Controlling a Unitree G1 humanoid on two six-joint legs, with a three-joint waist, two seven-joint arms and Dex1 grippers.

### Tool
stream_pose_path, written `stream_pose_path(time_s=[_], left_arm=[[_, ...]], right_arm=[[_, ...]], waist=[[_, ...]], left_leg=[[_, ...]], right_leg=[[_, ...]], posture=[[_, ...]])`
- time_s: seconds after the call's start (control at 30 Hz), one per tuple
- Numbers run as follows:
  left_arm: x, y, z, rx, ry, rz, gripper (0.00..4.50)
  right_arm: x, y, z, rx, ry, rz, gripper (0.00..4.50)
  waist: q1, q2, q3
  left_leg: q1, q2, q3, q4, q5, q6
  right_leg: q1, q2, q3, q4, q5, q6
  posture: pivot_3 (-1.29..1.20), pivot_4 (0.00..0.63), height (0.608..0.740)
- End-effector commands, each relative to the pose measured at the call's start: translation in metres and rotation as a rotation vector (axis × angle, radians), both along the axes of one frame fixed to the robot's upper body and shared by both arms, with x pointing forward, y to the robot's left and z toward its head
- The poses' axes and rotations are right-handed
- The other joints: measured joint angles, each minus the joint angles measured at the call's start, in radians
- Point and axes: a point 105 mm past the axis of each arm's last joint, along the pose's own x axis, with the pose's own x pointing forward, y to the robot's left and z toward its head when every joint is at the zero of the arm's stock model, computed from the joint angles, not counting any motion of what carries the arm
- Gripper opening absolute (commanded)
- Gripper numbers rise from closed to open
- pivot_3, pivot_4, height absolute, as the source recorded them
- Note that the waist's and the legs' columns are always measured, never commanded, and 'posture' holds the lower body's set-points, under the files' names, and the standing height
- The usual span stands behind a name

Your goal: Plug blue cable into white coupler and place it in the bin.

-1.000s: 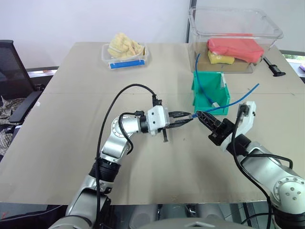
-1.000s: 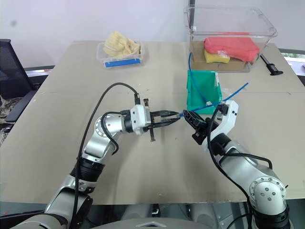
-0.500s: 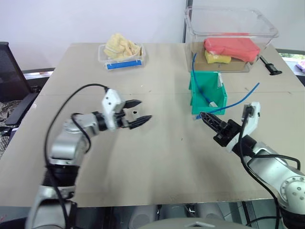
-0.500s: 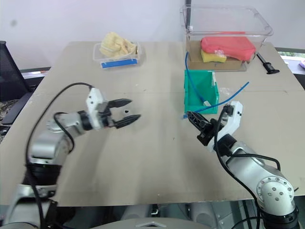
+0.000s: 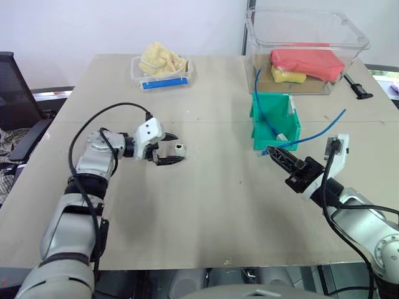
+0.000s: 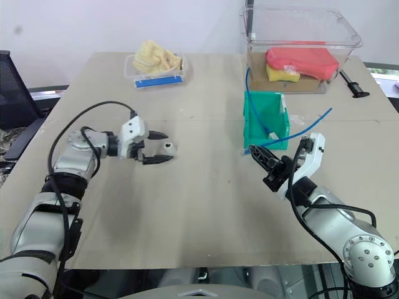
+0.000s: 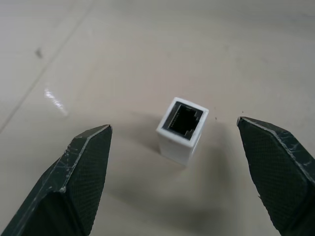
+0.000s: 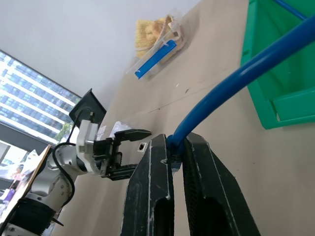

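— What's changed?

— My left gripper (image 5: 173, 149) has swung away from my right one, out to nine o'clock on the table (image 5: 212, 212), and its fingers have spread. They now stand wide on either side of the white coupler (image 5: 179, 149), not touching it. The coupler lies on the table, dark socket facing my wrist.

— And the right?

— My right gripper (image 5: 272, 151) is clenched on the blue cable (image 5: 312, 134) near its end. It trails off toward two o'clock, past the bin (image 5: 275, 118), which stands at twelve o'clock from that gripper.
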Motion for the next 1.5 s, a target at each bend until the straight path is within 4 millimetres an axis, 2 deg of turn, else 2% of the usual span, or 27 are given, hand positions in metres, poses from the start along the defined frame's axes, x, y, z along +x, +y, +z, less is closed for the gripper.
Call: stream_pose_path(time_s=[0.03, 0.13, 0.17, 0.27, 0.33, 0.37, 0.47, 0.53, 0.6, 0.73, 0.87, 1.0, 1.13, 1.33, 1.5], left_arm=[[0.006, -0.003, 0.005, 0.032, -0.048, -0.023, 4.17], [0.007, -0.007, 0.002, 0.018, -0.031, -0.034, 3.46], [0.006, -0.008, 0.002, 0.011, -0.022, -0.042, 2.89], [0.005, -0.01, 0.002, -0.001, -0.02, -0.055, 1.63], [0.003, -0.011, 0.001, -0.006, -0.014, -0.068, 0.63], [0.001, -0.012, 0.002, -0.015, -0.007, -0.081, 0.37], [-0.003, -0.018, 0.006, -0.046, 0.007, -0.113, 0.39], [-0.015, -0.036, 0.011, -0.091, 0.039, -0.176, 0.39], [-0.031, -0.059, 0.016, -0.126, 0.072, -0.238, 0.39], [-0.045, -0.106, 0.018, -0.132, 0.083, -0.262, 0.39], [-0.048, -0.138, 0.011, -0.093, 0.068, -0.281, 0.39], [-0.04, -0.164, -0.005, -0.045, 0.029, -0.292, 0.39], [-0.032, -0.176, -0.018, 0.013, 0.004, -0.319, 0.39], [-0.03, -0.177, -0.028, 0.051, -0.008, -0.373, 0.39], [-0.031, -0.176, -0.031, 0.051, -0.005, -0.396, 0.39]], right_arm=[[-0.008, 0.001, 0.012, 0.006, -0.052, -0.012, 0.0], [-0.01, -0.001, 0.011, 0.004, -0.05, -0.026, 0.0], [-0.011, -0.001, 0.011, 0.005, -0.049, -0.029, 0.0], [-0.012, -0.004, 0.015, 0.031, -0.054, -0.043, 0.0], [-0.012, -0.005, 0.015, 0.029, -0.056, -0.048, 0.0], [-0.011, -0.006, 0.015, 0.018, -0.058, -0.051, 0.0], [-0.01, -0.008, 0.015, -0.009, -0.068, -0.059, 0.0], [-0.009, -0.01, 0.023, -0.036, -0.128, -0.053, 0.0], [-0.01, -0.01, 0.03, -0.145, -0.22, -0.03, 0.0], [-0.012, -0.006, 0.025, -0.377, -0.298, 0.064, 0.0], [-0.012, -0.001, 0.016, -0.556, -0.348, 0.196, 0.0], [-0.009, 0.005, 0.008, -0.739, -0.423, 0.379, 0.0], [0.005, 0.012, 0.007, -0.825, -0.494, 0.497, 0.0], [0.029, 0.021, -0.009, -0.906, -0.546, 0.614, 0.0], [0.044, 0.026, -0.018, -0.956, -0.585, 0.644, 0.0]], waist=[[0.001, 0.0, 0.0], [0.002, 0.0, 0.0], [0.002, 0.0, 0.0], [0.001, -0.001, 0.0], [0.001, -0.001, 0.0], [0.001, -0.001, 0.0], [0.002, -0.001, 0.0], [0.001, -0.001, 0.0], [0.0, 0.0, 0.0], [0.007, -0.001, 0.0], [0.005, 0.0, 0.0], [0.001, 0.0, 0.0], [0.002, -0.001, 0.0], [0.004, -0.001, 0.0], [0.004, -0.001, 0.0]], left_leg=[[0.0, 0.0, 0.0, 0.0, 0.0, 0.0], [0.0, 0.0, 0.0, 0.0, 0.0, 0.0], [0.0, 0.0, 0.0, 0.0, 0.0, 0.0], [0.0, 0.0, 0.0, 0.001, 0.0, 0.0], [0.0, 0.0, 0.0, 0.001, 0.0, 0.0], [0.0, 0.0, 0.0, 0.001, 0.0, 0.0], [0.0, 0.0, 0.0, 0.001, 0.0, 0.0], [0.0, 0.0, 0.0, 0.001, 0.0, 0.0], [0.0, 0.0, 0.0, 0.001, 0.0, 0.0], [0.0, 0.0, -0.001, 0.002, 0.0, 0.0], [0.0, 0.0, -0.002, 0.003, 0.0, 0.0], [0.002, 0.0, 0.001, 0.003, 0.0, 0.0], [0.002, 0.0, 0.001, 0.003, 0.0, 0.0], [0.001, 0.0, 0.0, 0.003, 0.0, 0.0], [0.001, -0.001, 0.001, 0.004, 0.0, 0.0]], right_leg=[[0.0, 0.0, 0.0, 0.0, 0.0, 0.0], [0.0, 0.0, 0.0, 0.0, 0.0, 0.0], [0.0, 0.0, 0.0, 0.0, 0.0, 0.0], [0.0, 0.0, 0.0, 0.0, 0.0, 0.0], [0.0, 0.0, 0.0, 0.001, 0.0, 0.0], [0.0, 0.0, 0.0, 0.001, 0.0, 0.0], [0.0, 0.0, 0.0, 0.001, 0.0, 0.0], [0.0, 0.0, 0.0, 0.001, 0.0, 0.0], [0.0, -0.001, 0.002, 0.0, 0.0, 0.0], [0.001, -0.001, 0.003, 0.0, 0.0, 0.0], [0.002, 0.0, 0.003, 0.001, 0.0, 0.0], [0.002, 0.002, 0.002, 0.001, 0.0, 0.0], [0.002, 0.002, 0.001, 0.001, 0.0, 0.0], [0.002, 0.002, 0.001, 0.001, 0.0, 0.0], [0.002, 0.0, 0.001, 0.001, 0.0, 0.0]], posture=[[0.0, 0.15, 0.74], [0.0, 0.15, 0.74], [0.0, 0.15, 0.74], [0.0, 0.15, 0.74], [0.0, 0.15, 0.74], [0.0, 0.15, 0.74], [0.0, 0.15, 0.74], [0.0, 0.15, 0.74], [0.0, 0.15, 0.74], [0.0, 0.15, 0.74], [0.0, 0.15, 0.74], [0.0, 0.15, 0.74], [0.0, 0.15, 0.74], [0.0, 0.15, 0.74], [0.0, 0.15, 0.74]])
